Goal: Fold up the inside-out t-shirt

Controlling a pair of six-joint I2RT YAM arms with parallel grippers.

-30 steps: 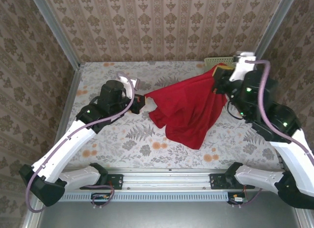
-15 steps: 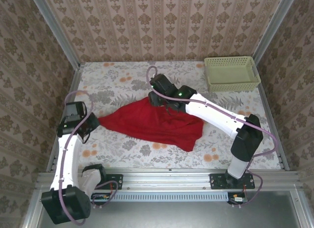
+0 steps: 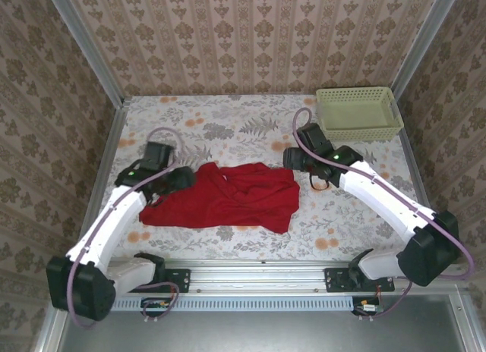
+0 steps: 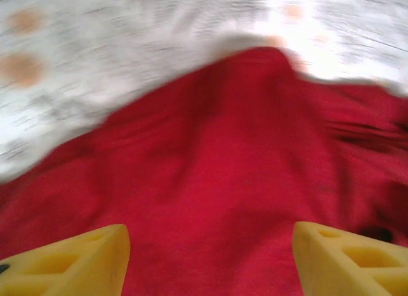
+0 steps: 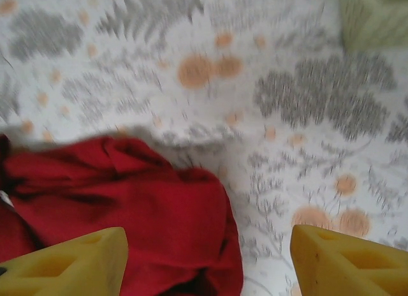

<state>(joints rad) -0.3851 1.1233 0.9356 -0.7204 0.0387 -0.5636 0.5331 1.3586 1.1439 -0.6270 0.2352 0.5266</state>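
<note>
The inside-out t-shirt [image 3: 231, 198] is plain red and lies rumpled on the flowered table, between the two arms. My left gripper [image 3: 184, 179] hovers over its left end. In the left wrist view the yellow fingertips [image 4: 70, 264] stand wide apart above the red cloth [image 4: 217, 162], with nothing between them. My right gripper [image 3: 291, 158] is at the shirt's upper right corner. The right wrist view has its fingers [image 5: 347, 258] spread open, part over the shirt's edge [image 5: 140, 207] and part over bare table. Neither gripper holds the cloth.
A pale green mesh basket [image 3: 357, 113] stands at the back right; its corner [image 5: 376, 15] shows in the right wrist view. Patterned walls close in the table on three sides. A metal rail [image 3: 258, 268] runs along the near edge.
Both grippers have opened and let go of the shirt, which they held stretched between them. The shirt now lies slack and bunched. Both grippers have shifted to the left, then partway back.
</note>
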